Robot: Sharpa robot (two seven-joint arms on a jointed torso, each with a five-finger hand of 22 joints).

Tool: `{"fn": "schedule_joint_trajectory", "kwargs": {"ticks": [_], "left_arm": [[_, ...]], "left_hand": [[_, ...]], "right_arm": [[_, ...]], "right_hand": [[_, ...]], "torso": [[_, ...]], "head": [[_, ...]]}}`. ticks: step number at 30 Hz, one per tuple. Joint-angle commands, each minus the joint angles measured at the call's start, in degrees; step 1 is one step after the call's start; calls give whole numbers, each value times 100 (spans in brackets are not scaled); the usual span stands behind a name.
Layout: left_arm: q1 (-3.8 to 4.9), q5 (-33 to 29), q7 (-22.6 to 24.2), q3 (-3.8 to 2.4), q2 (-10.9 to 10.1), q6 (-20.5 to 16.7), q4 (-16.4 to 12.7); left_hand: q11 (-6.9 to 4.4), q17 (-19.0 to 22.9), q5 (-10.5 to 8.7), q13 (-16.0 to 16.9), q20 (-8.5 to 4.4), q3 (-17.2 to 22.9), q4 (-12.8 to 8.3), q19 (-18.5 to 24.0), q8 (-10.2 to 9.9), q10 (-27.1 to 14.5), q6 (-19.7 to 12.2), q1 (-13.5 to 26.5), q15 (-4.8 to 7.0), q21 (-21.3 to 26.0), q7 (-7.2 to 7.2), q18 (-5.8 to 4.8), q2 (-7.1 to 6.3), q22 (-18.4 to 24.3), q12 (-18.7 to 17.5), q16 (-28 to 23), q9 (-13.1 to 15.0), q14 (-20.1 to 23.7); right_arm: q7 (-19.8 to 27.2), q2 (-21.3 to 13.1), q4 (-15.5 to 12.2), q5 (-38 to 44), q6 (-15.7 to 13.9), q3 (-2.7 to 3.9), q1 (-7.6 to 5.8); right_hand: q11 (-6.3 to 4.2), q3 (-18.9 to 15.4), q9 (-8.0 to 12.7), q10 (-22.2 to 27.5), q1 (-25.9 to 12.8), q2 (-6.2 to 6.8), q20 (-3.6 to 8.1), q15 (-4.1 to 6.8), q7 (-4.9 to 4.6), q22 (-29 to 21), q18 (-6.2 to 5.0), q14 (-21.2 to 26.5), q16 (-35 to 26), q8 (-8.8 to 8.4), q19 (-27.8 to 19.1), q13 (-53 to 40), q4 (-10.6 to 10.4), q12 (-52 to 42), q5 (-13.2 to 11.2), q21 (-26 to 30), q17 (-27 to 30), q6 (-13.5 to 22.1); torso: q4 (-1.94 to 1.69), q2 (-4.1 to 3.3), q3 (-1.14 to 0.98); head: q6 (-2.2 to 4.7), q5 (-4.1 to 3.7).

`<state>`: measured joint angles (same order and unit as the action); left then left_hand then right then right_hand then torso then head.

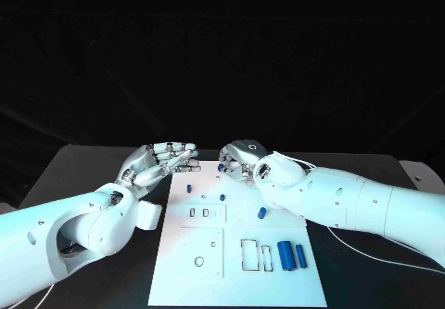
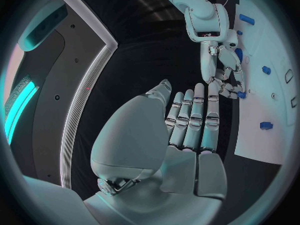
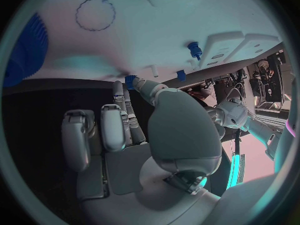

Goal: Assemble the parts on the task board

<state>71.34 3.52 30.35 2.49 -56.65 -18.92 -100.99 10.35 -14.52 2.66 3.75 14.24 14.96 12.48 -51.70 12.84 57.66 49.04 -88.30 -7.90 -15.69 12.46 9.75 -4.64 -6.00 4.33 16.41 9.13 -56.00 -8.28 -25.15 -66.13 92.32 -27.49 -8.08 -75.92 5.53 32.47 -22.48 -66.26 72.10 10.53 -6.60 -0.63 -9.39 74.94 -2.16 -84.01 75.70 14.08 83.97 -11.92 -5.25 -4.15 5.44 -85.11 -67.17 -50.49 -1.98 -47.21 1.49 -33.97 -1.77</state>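
Note:
The white task board (image 1: 241, 283) lies mid-table. Small blue parts stand on it (image 1: 188, 188), (image 1: 224, 195), (image 1: 262, 212), and two blue cylinders (image 1: 292, 255) lie near its right edge. My right hand (image 1: 245, 161) hangs curled over the board's far edge. In the right wrist view a small blue part (image 3: 130, 79) stands by its fingertips. My left hand (image 1: 163, 161) hovers open beside the board's far left corner, fingers stretched out side by side toward the right hand (image 2: 222, 80).
The board has rectangular cutouts (image 1: 250, 254) and round holes (image 1: 199, 261) in its near half. A thin white cable (image 1: 371, 254) runs over the black table right of the board. A large ribbed blue piece (image 3: 25, 50) shows on the board (image 3: 156, 30).

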Motion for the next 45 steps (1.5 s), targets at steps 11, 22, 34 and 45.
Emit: {"fn": "schedule_joint_trajectory", "kwargs": {"ticks": [11,22,34,45], "left_arm": [[16,-6,29,-5,-38,80,20],[16,-36,23,-4,-62,96,71],[16,-39,17,-4,-46,121,96],[15,-39,12,-3,-34,131,113]], "left_hand": [[49,-16,19,5,5,43,10,-37,-37,4,-22,39,-19,17,154,74,-36,10,-36,-31,-10,34],[49,-16,19,5,5,43,10,-37,-37,4,-22,39,-19,17,154,74,-36,10,-36,-31,-10,34],[49,-22,19,6,6,49,12,-36,-38,6,-21,44,-20,19,152,74,-40,13,-38,-35,-11,37],[49,-22,19,6,6,49,12,-36,-38,6,-21,44,-20,19,152,74,-40,13,-38,-35,-11,37]], "right_arm": [[-101,-674,-736,27,-278,47,-23],[-66,-1867,-1676,-1121,277,164,-193],[-108,-2081,-1438,-1632,1156,171,-245],[-143,-1748,-1033,-1652,1215,145,-163]], "right_hand": [[24,-104,-4,138,57,189,-52,-41,-33,607,-12,-101,-62,-200,-17,-101,-40,-139,162,90,149,173],[-156,-202,-61,-856,139,283,46,91,25,884,53,-168,131,-186,170,-545,26,-838,440,-82,-70,-63],[-96,-1098,-275,-1279,175,192,19,34,-21,1379,179,-421,1008,-125,508,-6345,-362,-6851,500,-397,-1383,476],[-48,-1252,-319,-1632,246,147,-28,-16,-62,1506,216,-514,1257,-69,603,-6943,-456,-7554,526,-489,-1870,564]], "torso": [[49,10,-21],[142,75,-54],[170,89,-65],[165,83,-57]], "head": [[51,13],[77,-28],[64,-18],[27,-14]]}}
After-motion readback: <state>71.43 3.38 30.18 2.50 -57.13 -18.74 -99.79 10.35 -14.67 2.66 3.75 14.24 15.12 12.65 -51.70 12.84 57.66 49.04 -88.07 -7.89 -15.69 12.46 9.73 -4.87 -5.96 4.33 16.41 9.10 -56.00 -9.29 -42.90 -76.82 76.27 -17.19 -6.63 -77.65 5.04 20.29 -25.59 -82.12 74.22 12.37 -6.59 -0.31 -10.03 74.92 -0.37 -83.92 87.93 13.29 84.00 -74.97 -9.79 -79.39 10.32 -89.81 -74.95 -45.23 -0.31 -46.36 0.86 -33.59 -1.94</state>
